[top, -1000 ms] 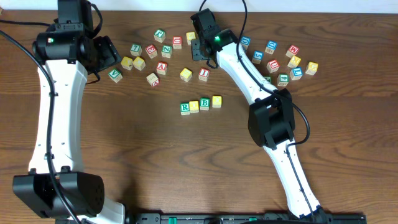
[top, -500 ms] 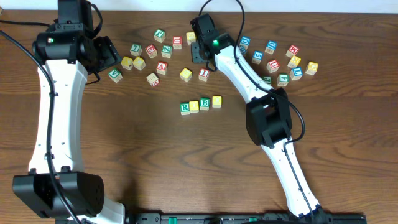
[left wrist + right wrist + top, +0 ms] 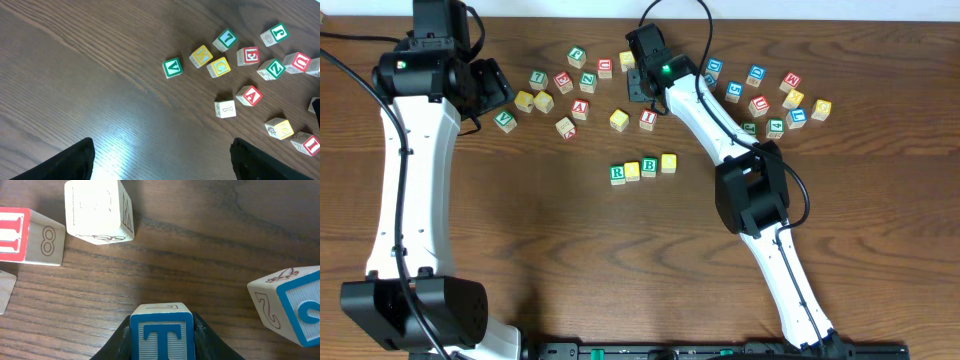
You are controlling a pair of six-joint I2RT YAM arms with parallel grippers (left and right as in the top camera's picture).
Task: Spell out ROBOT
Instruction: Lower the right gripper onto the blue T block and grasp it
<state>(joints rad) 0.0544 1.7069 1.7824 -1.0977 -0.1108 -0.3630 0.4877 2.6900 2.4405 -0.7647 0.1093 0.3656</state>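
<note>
A row of blocks lies mid-table: green R [image 3: 617, 173], a yellow block [image 3: 632, 171], green B [image 3: 649, 166] and another yellow block [image 3: 668, 161]. My right gripper [image 3: 639, 82] is at the far side among loose blocks. In the right wrist view it is shut on a blue T block [image 3: 162, 336], low over the wood; the overhead view hides this block under the gripper. My left gripper [image 3: 160, 165] is open and empty above bare table, left of the blocks, and also shows in the overhead view [image 3: 495, 88].
Loose letter blocks lie scattered along the far side in a left group [image 3: 565, 85] and a right group [image 3: 775, 100]. Near the T block are a red block [image 3: 25, 237], a pale block [image 3: 97, 210] and a blue-edged block [image 3: 295, 310].
The right arm has moved down slightly in the last second. The left arm has not moved.
</note>
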